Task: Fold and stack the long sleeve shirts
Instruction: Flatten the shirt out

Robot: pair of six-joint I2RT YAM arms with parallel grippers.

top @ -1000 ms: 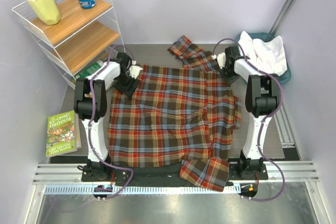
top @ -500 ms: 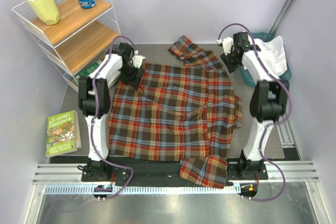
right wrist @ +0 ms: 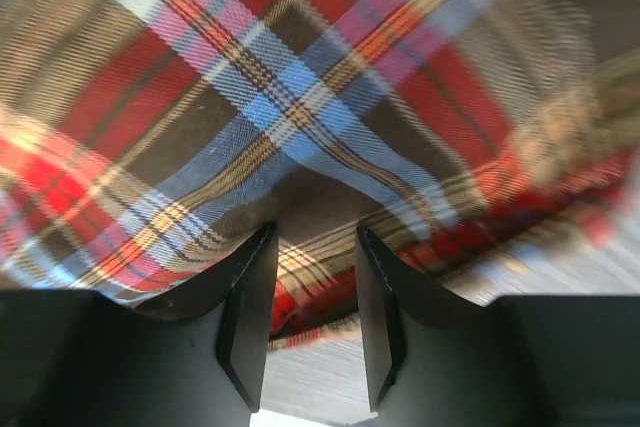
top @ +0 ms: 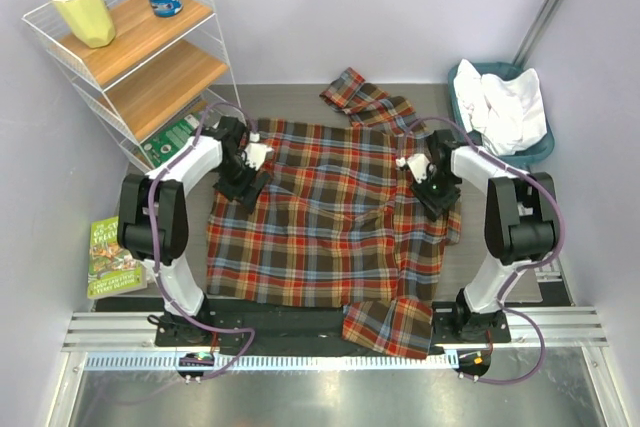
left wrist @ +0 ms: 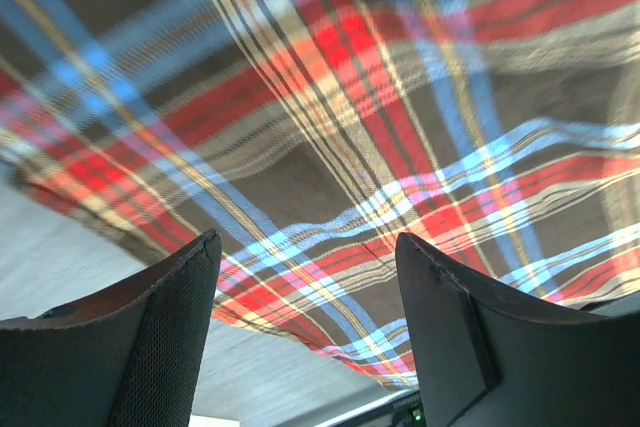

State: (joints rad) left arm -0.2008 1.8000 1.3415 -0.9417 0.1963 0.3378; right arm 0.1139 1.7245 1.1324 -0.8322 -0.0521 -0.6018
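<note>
Plaid shirt (top: 330, 217) lies spread nearly flat on the table (top: 290, 102), just beside the basket (top: 538, 151), with one sleeve (top: 362, 99) straggling out at the far corner towards the basket and the other sleeve (top: 390, 325) doubled over at the near hem. The white shirt (top: 505, 107) is heaped in the basket, not yet folded. The right gripper (top: 430, 187) sits low on the plaid edge nearest the basket. Its wrist view shows the fingers (right wrist: 245, 317) with only a slim gap between them and the cloth border right at their tips, so I cannot tell whether they have nipped it. The left gripper (top: 250, 179) is down at the plaid side farthest from the basket, its fingers (left wrist: 150, 337) spread wide over the weave with nothing between them and the cloth border running just below the tips. The step in hand looks like taking hold of the two sides for a first fold. To do it well, each gripper should bite the border itself rather than the flat middle, at matching points across the shirt. They should then lift together so the cloth stays taut and carry the loose sleeves inward before any crosswise fold. A wire shelf (top: 160, 77) and a book (top: 118, 252) lie across the shirt from the basket, well apart from it.
</note>
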